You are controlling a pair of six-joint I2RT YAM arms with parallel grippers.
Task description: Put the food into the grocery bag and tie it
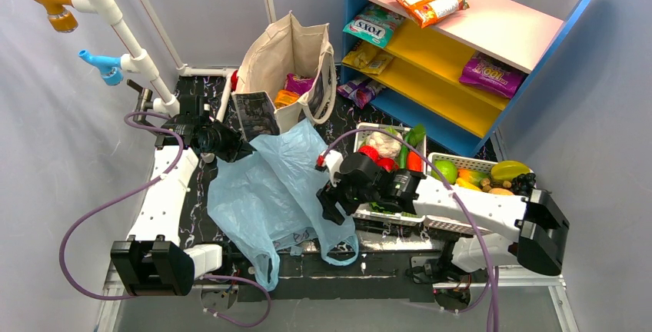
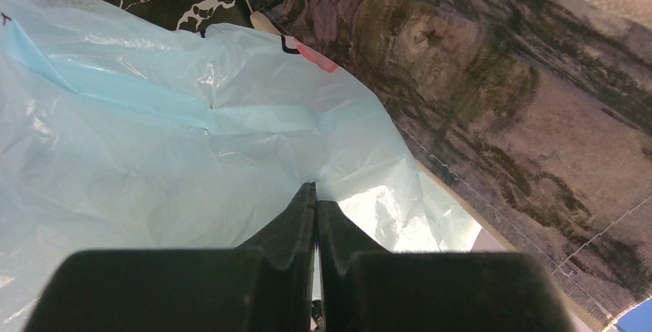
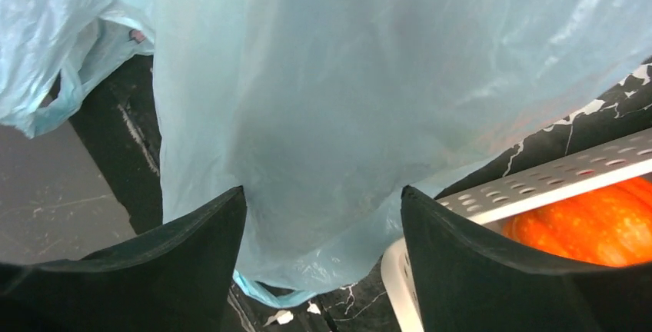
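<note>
The light-blue grocery bag (image 1: 273,190) lies crumpled on the dark mat between the arms. My left gripper (image 1: 244,147) is shut on the bag's upper edge and holds it up; in the left wrist view the fingers (image 2: 296,220) pinch the plastic (image 2: 169,140). My right gripper (image 1: 326,203) is open at the bag's right side; in the right wrist view the plastic (image 3: 323,101) hangs between and beyond the spread fingers (image 3: 200,228). The food sits in white baskets on the right: red and green pieces (image 1: 384,155), a green round one (image 1: 445,170), brown balls (image 1: 486,185), an orange one (image 3: 592,220).
A beige canvas tote (image 1: 288,63) with packets stands behind the bag. A blue-and-yellow shelf (image 1: 454,40) with snack packs is at back right. A white pipe rack (image 1: 123,24) with coloured hooks stands at back left. The white basket rim (image 3: 538,182) is close to my right finger.
</note>
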